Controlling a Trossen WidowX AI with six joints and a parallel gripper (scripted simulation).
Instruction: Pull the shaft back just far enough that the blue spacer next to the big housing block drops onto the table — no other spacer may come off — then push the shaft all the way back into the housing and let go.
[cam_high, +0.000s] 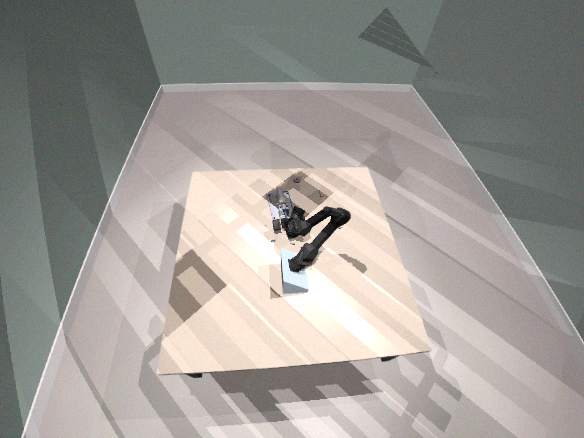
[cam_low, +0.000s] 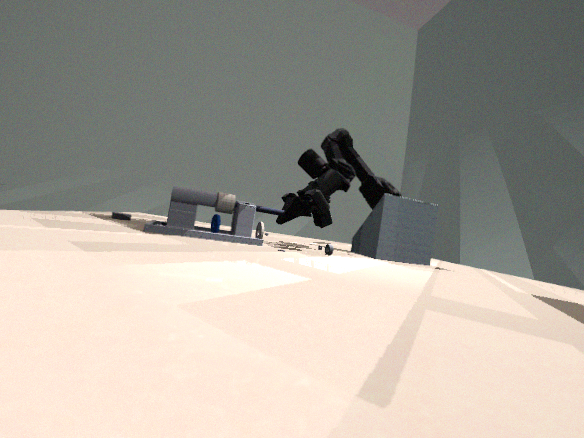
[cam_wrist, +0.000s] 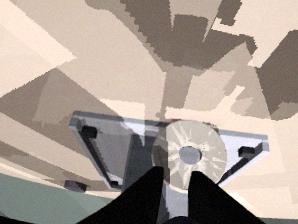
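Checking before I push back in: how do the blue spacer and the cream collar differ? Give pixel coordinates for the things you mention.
The blue spacer (cam_low: 216, 223) is a thin disc; the cream collar (cam_low: 226, 202) is much thicker. The spacer stands low, by the base plate (cam_low: 204, 235); the collar sits higher, level with the shaft (cam_low: 270, 210). Both look round.
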